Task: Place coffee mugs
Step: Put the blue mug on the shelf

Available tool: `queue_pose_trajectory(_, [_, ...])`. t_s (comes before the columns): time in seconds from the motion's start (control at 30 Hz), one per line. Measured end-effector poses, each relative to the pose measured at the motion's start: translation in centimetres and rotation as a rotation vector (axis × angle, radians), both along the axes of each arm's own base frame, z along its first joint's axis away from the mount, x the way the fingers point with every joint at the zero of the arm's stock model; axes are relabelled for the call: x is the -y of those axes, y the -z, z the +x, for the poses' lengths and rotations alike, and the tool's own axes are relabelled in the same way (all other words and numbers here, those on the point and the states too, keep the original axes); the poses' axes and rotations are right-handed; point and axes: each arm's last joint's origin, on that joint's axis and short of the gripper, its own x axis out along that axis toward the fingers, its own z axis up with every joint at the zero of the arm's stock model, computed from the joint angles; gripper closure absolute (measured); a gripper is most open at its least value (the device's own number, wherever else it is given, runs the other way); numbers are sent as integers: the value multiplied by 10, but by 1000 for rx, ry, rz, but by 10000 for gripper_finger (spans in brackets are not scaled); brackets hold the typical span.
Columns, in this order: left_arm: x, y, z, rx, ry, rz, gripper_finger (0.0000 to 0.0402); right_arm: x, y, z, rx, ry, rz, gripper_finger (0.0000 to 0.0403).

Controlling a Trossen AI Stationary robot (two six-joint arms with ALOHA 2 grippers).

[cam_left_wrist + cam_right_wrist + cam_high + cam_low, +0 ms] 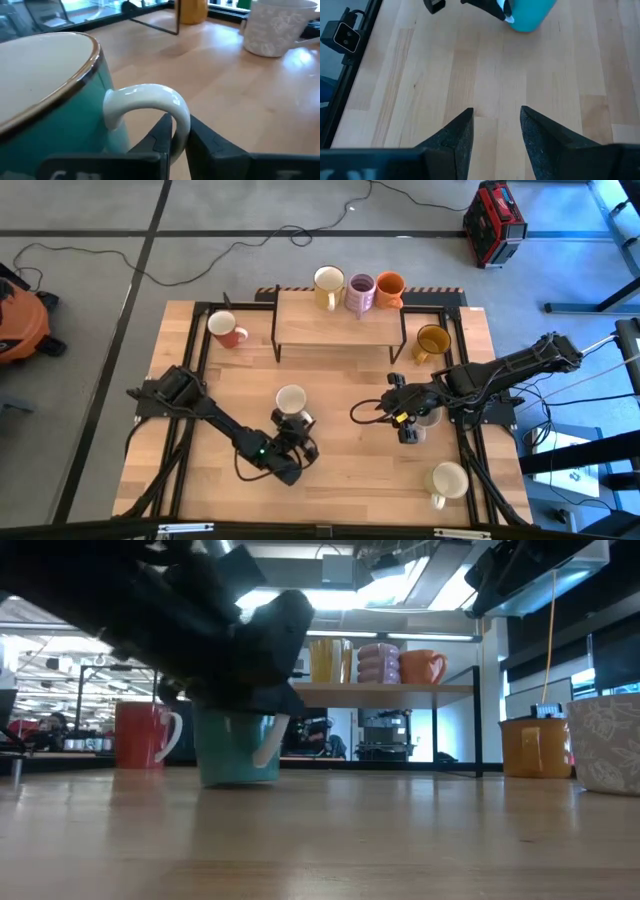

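Note:
A teal mug (290, 400) with a white inside and a white handle stands upright on its base mid-table (225, 750). My left gripper (177, 142) is at the mug's near side, shut on the handle. My right gripper (496, 125) hangs open above bare wood to the right of the teal mug (530, 15), holding nothing. A cream mug (328, 285), a purple mug (360, 293) and an orange mug (390, 288) stand on the small shelf (335, 325) at the back. My left gripper pinches the outer bow of the white handle (180, 125) between its two fingers. The fingers come nearly level from the table's near side and lie across the handle's loop. The mug stands upright with its base on the table.
A red mug (228, 330) stands at the back left and a mustard mug (432, 340) right of the shelf. A pale patterned mug (275, 27) is under the right arm, and a cream mug (448, 480) sits near the front right. Black frame rails (195, 340) border the wood.

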Motion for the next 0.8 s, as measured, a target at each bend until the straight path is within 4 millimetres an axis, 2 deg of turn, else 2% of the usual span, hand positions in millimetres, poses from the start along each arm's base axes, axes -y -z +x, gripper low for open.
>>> queue_pose_trajectory(0.13, [3,-13,2,-14,65,-28,376,0,0,0,0,0,0,251])
queue_pose_trajectory(0.33, [6,-52,0,-37,252,-125,383,0,0,0,2,-6,-5,251])
queue_pose_trajectory(0.47, [3,-88,-8,-21,375,-136,383,0,0,0,8,-18,-14,251])
queue_pose_trajectory(0.63, [-18,-138,-24,4,434,-84,383,1,-1,1,19,-17,-52,251])
queue_pose_trajectory(0.8, [-56,-186,-44,14,460,19,383,19,-5,7,64,59,-48,251])
